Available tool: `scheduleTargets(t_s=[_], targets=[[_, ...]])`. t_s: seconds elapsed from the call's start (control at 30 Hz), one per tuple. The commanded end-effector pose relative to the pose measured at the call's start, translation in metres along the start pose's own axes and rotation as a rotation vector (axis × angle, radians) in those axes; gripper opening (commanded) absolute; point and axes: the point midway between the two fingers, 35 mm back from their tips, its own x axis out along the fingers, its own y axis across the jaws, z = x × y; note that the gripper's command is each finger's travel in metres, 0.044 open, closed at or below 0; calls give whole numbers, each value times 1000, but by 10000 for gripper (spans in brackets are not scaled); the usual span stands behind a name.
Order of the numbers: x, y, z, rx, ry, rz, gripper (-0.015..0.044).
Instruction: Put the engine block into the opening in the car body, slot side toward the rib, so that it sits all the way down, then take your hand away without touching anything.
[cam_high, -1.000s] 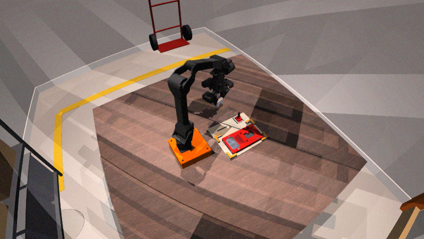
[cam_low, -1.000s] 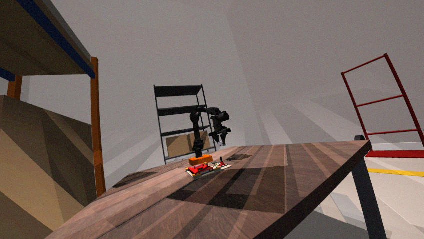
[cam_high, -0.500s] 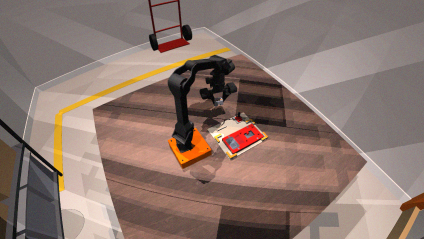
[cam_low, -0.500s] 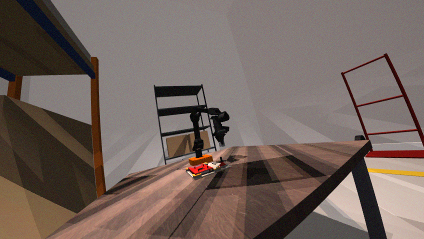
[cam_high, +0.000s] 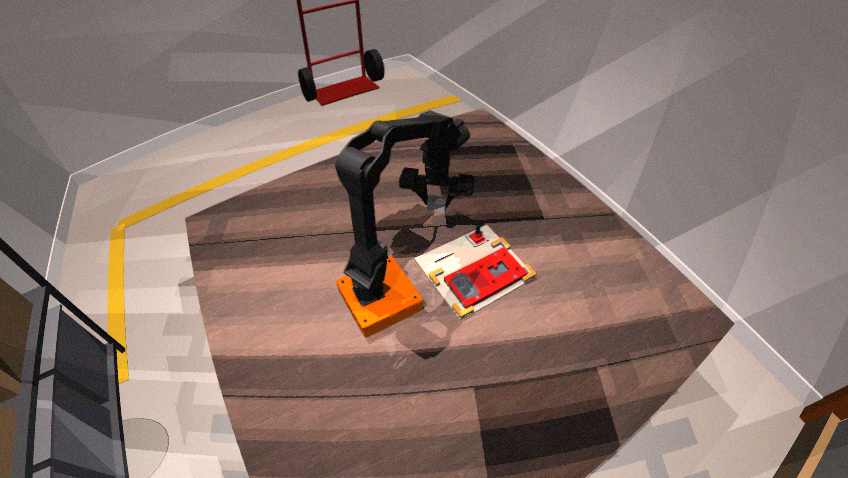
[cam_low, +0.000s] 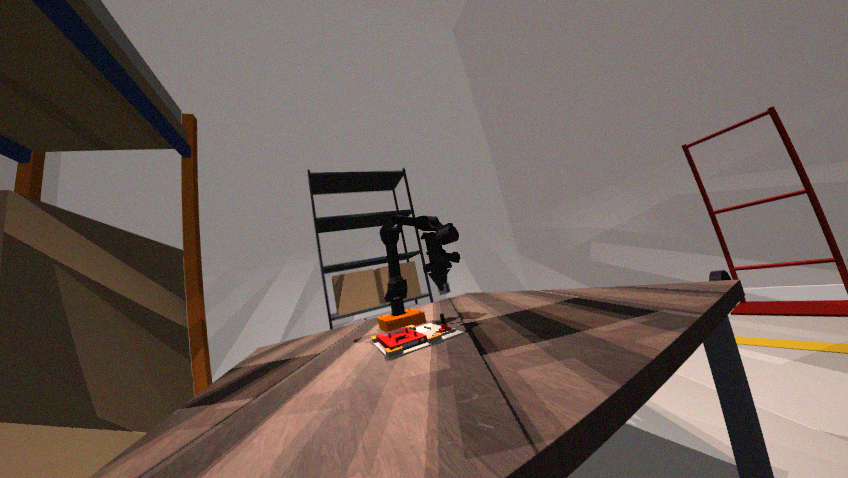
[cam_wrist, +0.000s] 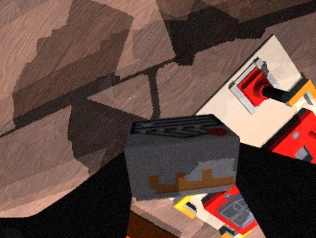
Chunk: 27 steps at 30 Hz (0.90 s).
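My gripper (cam_high: 437, 200) (cam_low: 443, 287) (cam_wrist: 177, 152) is shut on the grey engine block (cam_high: 436, 205) (cam_low: 444, 288) (cam_wrist: 175, 160), which has a dark ribbed top with a red spot and an orange-brown pattern low on its side. It holds the block in the air above the table, behind the cream board in the top view. The red car body (cam_high: 483, 277) (cam_low: 399, 338) (cam_wrist: 220, 205) lies flat on the board between yellow corner pieces. Its opening (cam_high: 498, 268) shows grey inside in the top view. The block's underside, its slot and the rib cannot be made out.
The cream board (cam_high: 428, 257) (cam_wrist: 265, 125) also bears a red piece with an upright black stick (cam_high: 476, 237) (cam_low: 443, 326) (cam_wrist: 252, 86) at its far corner. A thin dark slot lies beside it. The orange arm base (cam_high: 391, 308) (cam_low: 399, 321) stands to the left of the board in the top view.
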Motion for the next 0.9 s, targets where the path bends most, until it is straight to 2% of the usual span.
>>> scheduleTargets(t_s=[0.0, 0.87], targets=[[1, 0, 0, 153, 0, 4, 0], [5, 0, 0, 1001, 1, 4, 0]])
